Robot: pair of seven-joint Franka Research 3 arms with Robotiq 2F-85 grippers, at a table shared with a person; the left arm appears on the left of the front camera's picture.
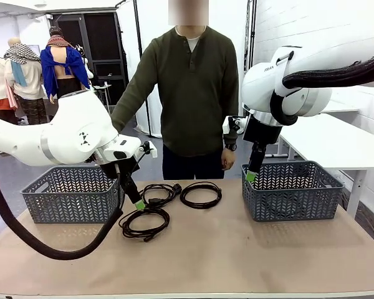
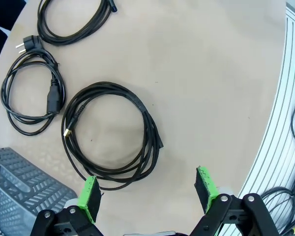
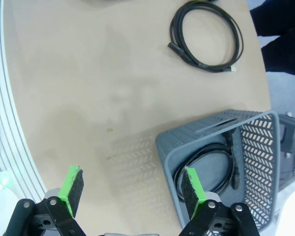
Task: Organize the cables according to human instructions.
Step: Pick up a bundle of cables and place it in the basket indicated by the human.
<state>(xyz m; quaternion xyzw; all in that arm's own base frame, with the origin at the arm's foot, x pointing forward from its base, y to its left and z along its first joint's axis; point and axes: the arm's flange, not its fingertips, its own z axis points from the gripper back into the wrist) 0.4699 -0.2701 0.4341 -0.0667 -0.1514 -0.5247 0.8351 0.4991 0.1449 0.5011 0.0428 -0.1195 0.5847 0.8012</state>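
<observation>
Three black cables lie coiled on the tan table: a near coil, a coil with a mains plug and a third coil. My left gripper hangs open just above the near coil, its green pads to either side of the coil's lower edge, holding nothing. The plug cable and the third coil lie beyond it. My right gripper is open over the left rim of the right basket. A fourth cable lies inside that basket; the third coil rests farther off.
An empty-looking grey basket stands at the table's left, its corner beside my left fingers. A person stands at the far edge with one arm down and the other held out to the left. The table's front edge runs close by.
</observation>
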